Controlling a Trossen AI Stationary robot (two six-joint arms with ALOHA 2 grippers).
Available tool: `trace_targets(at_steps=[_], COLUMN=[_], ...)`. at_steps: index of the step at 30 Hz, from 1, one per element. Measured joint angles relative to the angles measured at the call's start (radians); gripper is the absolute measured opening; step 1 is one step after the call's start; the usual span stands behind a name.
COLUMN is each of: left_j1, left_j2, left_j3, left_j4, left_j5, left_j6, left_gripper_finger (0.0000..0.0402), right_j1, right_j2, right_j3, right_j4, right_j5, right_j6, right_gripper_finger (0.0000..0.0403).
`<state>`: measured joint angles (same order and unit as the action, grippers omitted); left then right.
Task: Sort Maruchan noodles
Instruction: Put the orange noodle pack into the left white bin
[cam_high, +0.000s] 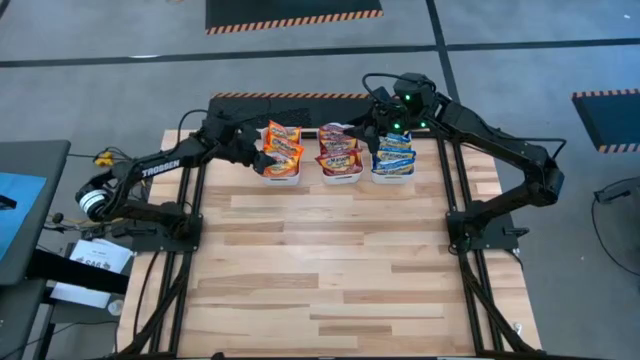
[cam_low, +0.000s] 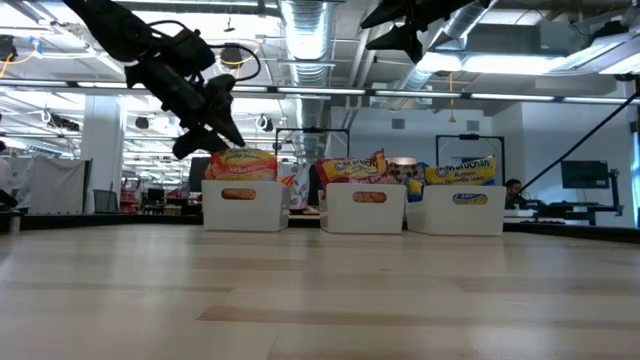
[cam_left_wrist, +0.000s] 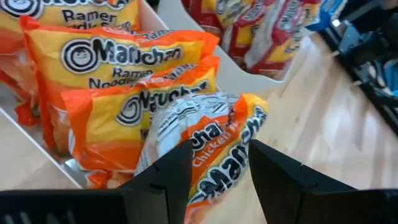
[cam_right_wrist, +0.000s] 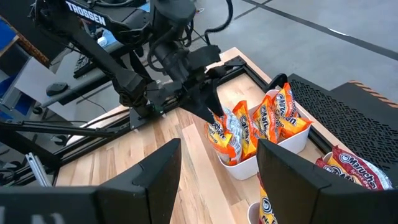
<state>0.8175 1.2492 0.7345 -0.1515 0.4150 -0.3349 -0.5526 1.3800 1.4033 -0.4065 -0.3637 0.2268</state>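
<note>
Three white bins stand in a row at the table's far edge. The left bin (cam_high: 278, 177) (cam_low: 243, 210) holds orange Maruchan packets (cam_left_wrist: 118, 68), the middle bin (cam_high: 340, 179) red ones (cam_high: 339, 152), and the right bin (cam_high: 393, 179) blue ones (cam_high: 394, 152). My left gripper (cam_high: 262, 153) (cam_left_wrist: 217, 152) is at the left bin's near left corner, shut on one more orange packet (cam_left_wrist: 221, 134). My right gripper (cam_high: 384, 120) (cam_right_wrist: 219, 152) hovers open above the middle bin, holding nothing. My left gripper pinches the orange packet between its two fingers (cam_left_wrist: 168, 171) at one end (cam_left_wrist: 214, 168). The fingers slant down from the table's left (cam_right_wrist: 205, 102). The packet hangs from them, its free end (cam_right_wrist: 225, 146) down at the left bin's rim beside the packets inside.
The wide wooden table top (cam_high: 330, 260) lies near of the bins. Black arm frames stand at the table's left (cam_high: 160, 215) and right (cam_high: 480, 225). A black mat with striped edging (cam_high: 290, 12) lies on the floor beyond the table.
</note>
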Motion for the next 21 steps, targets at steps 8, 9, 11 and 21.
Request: trace_targets(at_steps=[8, 9, 11, 21], left_j1=[-0.016, -0.018, -0.023, -0.052], left_j2=[0.123, 0.134, 0.153, 0.204], left_j3=[0.0, 0.0, 0.0, 0.0], left_j4=[0.058, 0.079, 0.123, 0.163], left_j5=[0.027, 0.039, 0.06, 0.086], left_j6=[-0.007, -0.02, -0.042, -0.052], left_gripper_finger=[0.0149, 0.0149, 0.0146, 0.0126], right_j1=[0.0, 0.0, 0.0, 0.002], right_j2=[0.0, 0.0, 0.0, 0.0], right_j3=[0.0, 0.0, 0.0, 0.0], right_j4=[0.0, 0.001, 0.001, 0.0], right_j5=[0.0, 0.0, 0.0, 0.0], right_j6=[0.0, 0.0, 0.0, 0.0], right_gripper_finger=[0.0235, 0.0235, 0.0235, 0.0235])
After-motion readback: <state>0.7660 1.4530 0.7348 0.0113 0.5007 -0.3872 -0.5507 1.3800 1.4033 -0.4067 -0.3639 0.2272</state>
